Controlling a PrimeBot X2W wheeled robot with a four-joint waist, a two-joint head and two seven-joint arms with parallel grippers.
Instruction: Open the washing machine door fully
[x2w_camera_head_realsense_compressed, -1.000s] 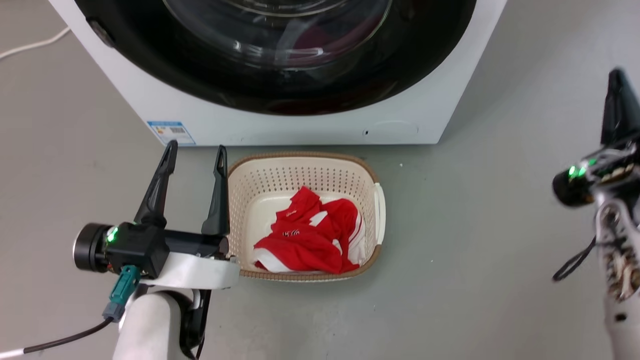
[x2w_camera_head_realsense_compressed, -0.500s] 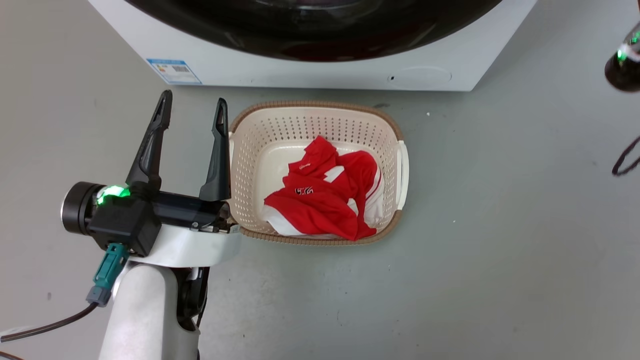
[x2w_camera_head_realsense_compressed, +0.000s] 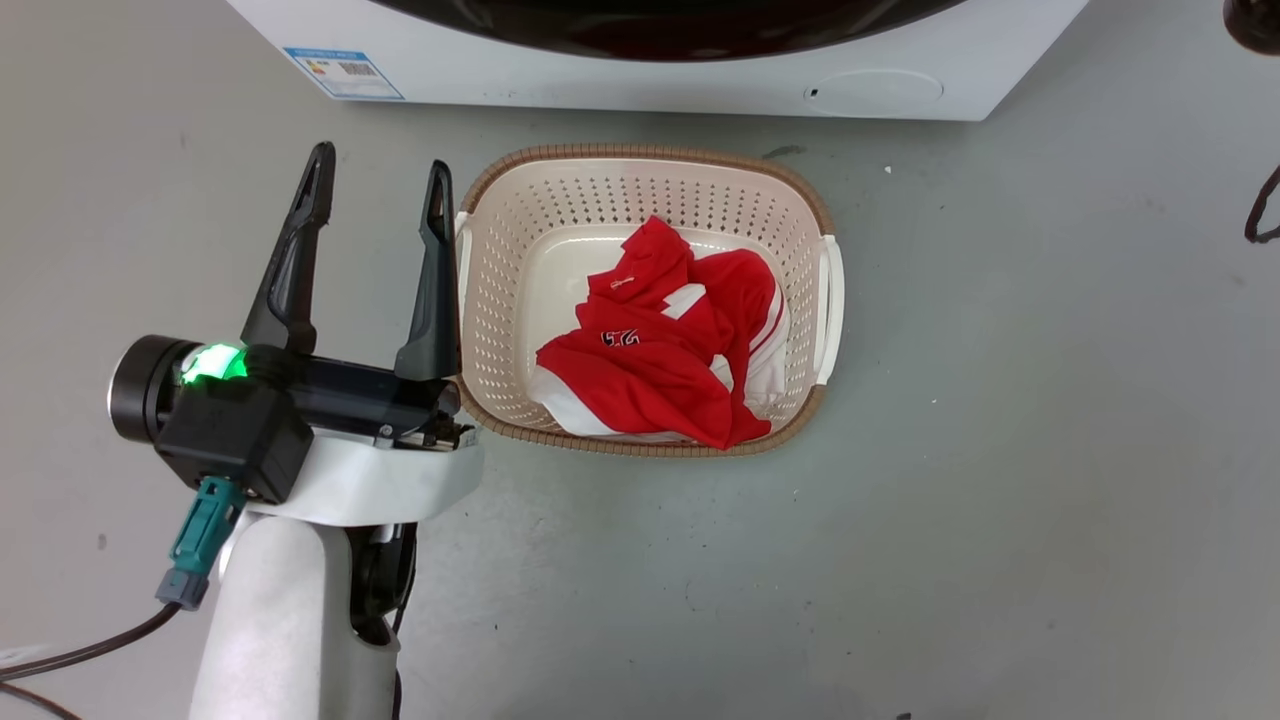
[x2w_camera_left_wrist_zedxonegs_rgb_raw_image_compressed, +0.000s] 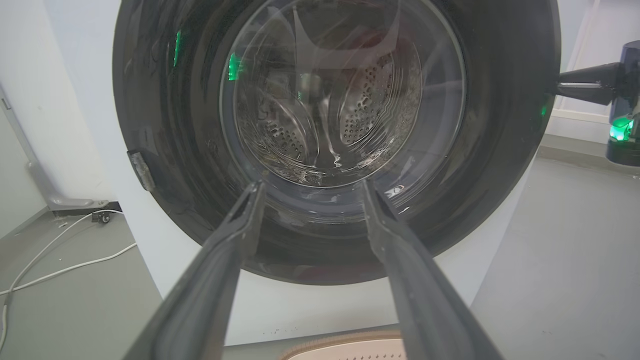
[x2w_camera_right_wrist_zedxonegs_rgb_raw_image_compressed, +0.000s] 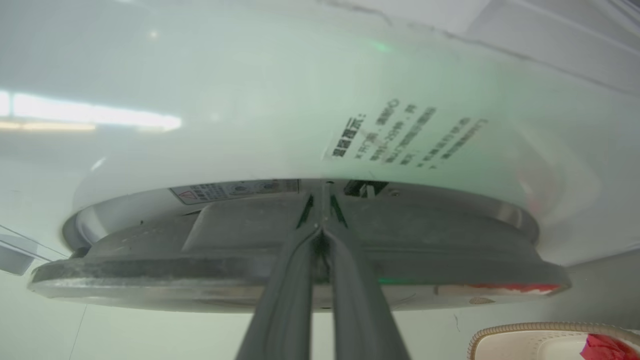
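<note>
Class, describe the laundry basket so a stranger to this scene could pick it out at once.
Start at the white washing machine at the top of the head view. On the grey floor just before it sits the basket: cream, perforated, with a brown woven rim, and holding a crumpled red and white shirt.

The smooth grey floor (x2w_camera_head_realsense_compressed: 1000, 400) you worked over lay evenly lit, flecked with small dark marks and carrying only soft shadows. On it stood a cream perforated laundry basket (x2w_camera_head_realsense_compressed: 500, 300) with a brown rim, just in front of the white appliance cabinet (x2w_camera_head_realsense_compressed: 600, 85), with a crumpled red-and-white garment (x2w_camera_head_realsense_compressed: 650, 380) inside. A blue-edged label (x2w_camera_head_realsense_compressed: 343, 72) sat low on the cabinet's left corner. At the left of your left wrist view, a white cable (x2w_camera_left_wrist_zedxonegs_rgb_raw_image_compressed: 55, 270) trailed over the floor beside a pale wall (x2w_camera_left_wrist_zedxonegs_rgb_raw_image_compressed: 20, 40). A bright strip of light (x2w_camera_right_wrist_zedxonegs_rgb_raw_image_compressed: 90, 119) glared off the cabinet's glossy white side.
</note>
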